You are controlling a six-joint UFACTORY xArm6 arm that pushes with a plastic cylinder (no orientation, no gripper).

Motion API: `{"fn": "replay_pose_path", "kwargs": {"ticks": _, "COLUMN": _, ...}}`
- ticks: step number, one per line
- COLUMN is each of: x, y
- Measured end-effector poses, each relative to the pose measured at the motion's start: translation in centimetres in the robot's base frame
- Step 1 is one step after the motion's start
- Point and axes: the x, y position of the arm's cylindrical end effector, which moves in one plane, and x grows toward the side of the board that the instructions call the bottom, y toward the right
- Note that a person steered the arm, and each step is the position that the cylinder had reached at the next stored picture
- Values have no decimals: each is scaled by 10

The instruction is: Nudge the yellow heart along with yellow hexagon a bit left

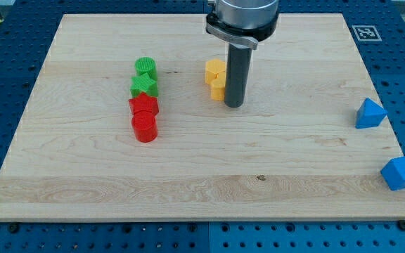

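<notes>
My tip (pixel 233 105) holds nothing, being a bare rod; the yellow heart block (pixel 219 88) and yellow hexagon block (pixel 214 69) are touched on its left, so a short, slow leftward push is best applied.

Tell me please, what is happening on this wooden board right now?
A robot arm with a dark rod is working on two yellow blocks. My tip stands right beside the yellow heart, on the view's right side, and the yellow hexagon sits just above the heart, touching it. This suits a push toward the view's left. Farther left, two green and two red blocks form a column; two blue blocks sit at the right edge.
</notes>
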Motion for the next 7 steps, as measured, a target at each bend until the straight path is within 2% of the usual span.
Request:
{"fn": "replay_pose_path", "kwargs": {"ticks": 5, "x": -62, "y": 31}}
{"fn": "replay_pose_path", "kwargs": {"ticks": 7, "x": -36, "y": 46}}
